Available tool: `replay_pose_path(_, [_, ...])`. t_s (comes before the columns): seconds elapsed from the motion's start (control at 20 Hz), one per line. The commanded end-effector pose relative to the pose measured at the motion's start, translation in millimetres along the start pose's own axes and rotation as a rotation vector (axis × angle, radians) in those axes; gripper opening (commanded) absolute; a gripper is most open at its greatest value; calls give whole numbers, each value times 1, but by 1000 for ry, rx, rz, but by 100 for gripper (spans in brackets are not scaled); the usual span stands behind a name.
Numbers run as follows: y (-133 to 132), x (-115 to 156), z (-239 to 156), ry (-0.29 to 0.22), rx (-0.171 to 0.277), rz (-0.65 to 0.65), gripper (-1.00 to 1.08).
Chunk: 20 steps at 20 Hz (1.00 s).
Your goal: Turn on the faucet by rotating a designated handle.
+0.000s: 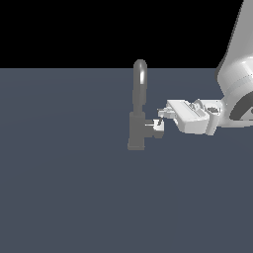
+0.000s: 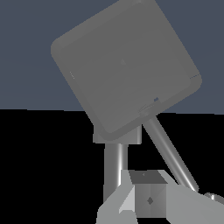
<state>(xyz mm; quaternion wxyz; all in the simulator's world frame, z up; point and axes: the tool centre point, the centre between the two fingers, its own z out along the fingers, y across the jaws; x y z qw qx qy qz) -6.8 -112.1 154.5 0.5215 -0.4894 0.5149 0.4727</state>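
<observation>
Faucet [image 1: 137,129] sits mid-frame in the exterior view on the counter [image 1: 64,197], blocky base low, arched spout [image 1: 140,81] rising to upper centre. The handle [image 1: 152,129] is the short stub poking out toward the exterior view's right, with the tool [image 1: 160,120] right at its end, arm coming in from the right edge.

Tool state: fingers look just above the stub's end, but you can't tell if they're closed or parted; too small in the exterior view. In the wrist view the stub's square end fills the upper middle, with the tool's pale fingers [image 2: 114,205] low down and the handle not between them.

Risks, my read: there's no hold on the handle yet, so you may slip off once you rotate. If the fingers don't actually reach the handle, the turn moves nothing. Swing too wide and the tool body could knock the spout or base.

Nothing else on the counter, and nothing blocks the approach.
</observation>
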Motion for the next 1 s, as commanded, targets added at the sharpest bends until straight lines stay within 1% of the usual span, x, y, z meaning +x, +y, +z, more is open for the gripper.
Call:
replay_pose_path(0.0, [18, 14, 0, -7, -4, 27, -100])
replay_pose_path(0.3, [42, 26, 0, -9, -6, 31, -100])
replay_pose_path(0.35, [42, 26, 0, -9, -6, 31, -100])
replay_pose_path(0.4, [28, 11, 0, -3, -5, -2, -100])
replay_pose_path(0.9, [55, 77, 0, -9, -6, 30, -100])
replay_pose_path(0.95, [55, 77, 0, -9, -6, 30, -100])
